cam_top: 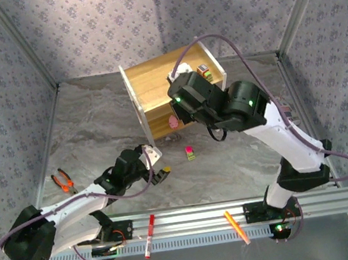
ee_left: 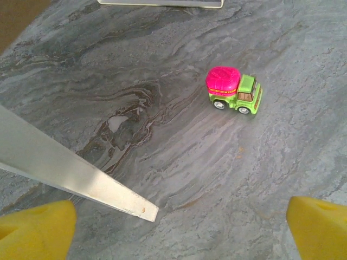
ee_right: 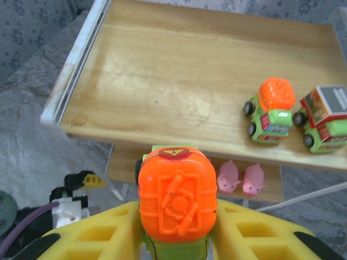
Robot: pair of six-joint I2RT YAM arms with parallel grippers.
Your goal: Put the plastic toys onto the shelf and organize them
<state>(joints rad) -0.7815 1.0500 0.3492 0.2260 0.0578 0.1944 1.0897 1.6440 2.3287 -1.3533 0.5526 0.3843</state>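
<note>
My right gripper (ee_right: 176, 219) is shut on a green truck with an orange top (ee_right: 176, 195), held just above the front edge of the shelf's top board (ee_right: 179, 81). An orange-topped truck (ee_right: 270, 111) and a grey-topped truck (ee_right: 325, 120) stand on that board at the right. Two pink figures (ee_right: 229, 177) (ee_right: 253, 180) sit side by side on the lower board. A pink-topped truck (ee_left: 234, 90) (cam_top: 190, 153) stands on the table in front of the shelf (cam_top: 155, 84). My left gripper (ee_left: 179, 233) (cam_top: 157, 164) hovers open over the table short of it, holding nothing.
Orange-handled pliers (cam_top: 63, 181) lie at the left of the table. A red marker (cam_top: 149, 234) and an orange marker (cam_top: 236, 226) rest on the rail by the arm bases. A white leg of the shelf frame (ee_left: 76, 173) crosses the left wrist view beside the left finger.
</note>
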